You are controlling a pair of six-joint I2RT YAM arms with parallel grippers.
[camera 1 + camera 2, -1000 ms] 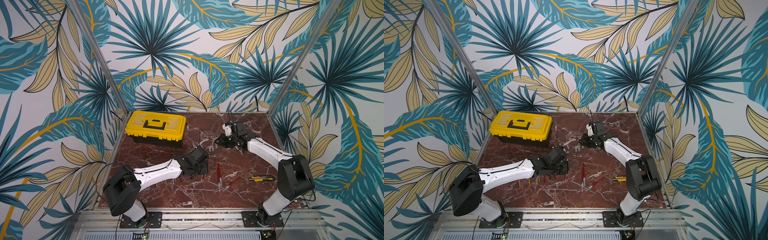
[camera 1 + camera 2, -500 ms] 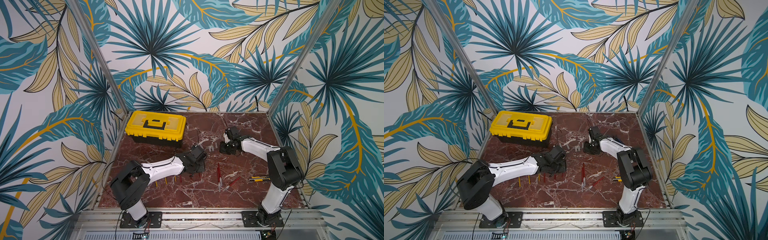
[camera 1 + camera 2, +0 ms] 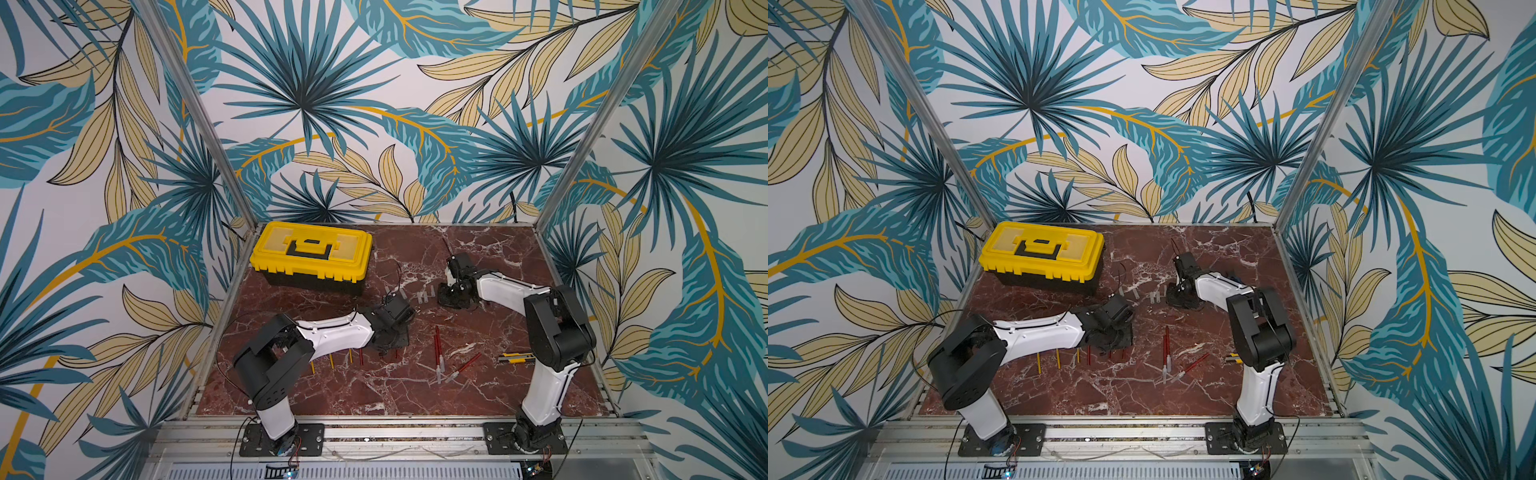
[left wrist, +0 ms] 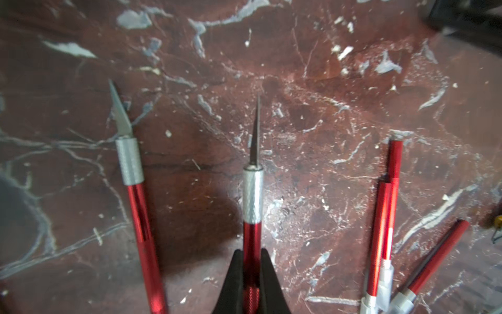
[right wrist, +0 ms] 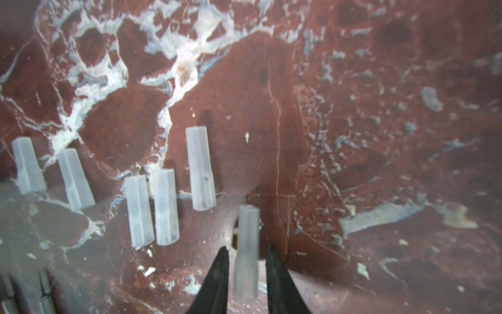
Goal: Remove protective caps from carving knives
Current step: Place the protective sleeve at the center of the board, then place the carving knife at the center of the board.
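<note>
Cap (image 5: 246, 271) seems loose in parted right gripper (image 5: 246, 248); left gripper (image 4: 251, 251) clamps carving knife (image 4: 253, 195).

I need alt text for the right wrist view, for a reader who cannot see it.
A translucent protective cap sits between the slightly parted black fingers of the right gripper, over a red marble table. Five more caps lie in a loose row beside it.

Both top views look steeply down from high above the front edge onto my whole desk (image 3: 374, 395) (image 3: 1100, 395), nearly alike. My left wrist camera faces along the left pincer (image 4: 251, 250) and a carving knife (image 4: 252, 195), close above the desk. My right wrist camera looks past the right pincer (image 5: 246, 247) at the protective caps (image 5: 165, 206), equally close. The top views hold both patches.
</note>
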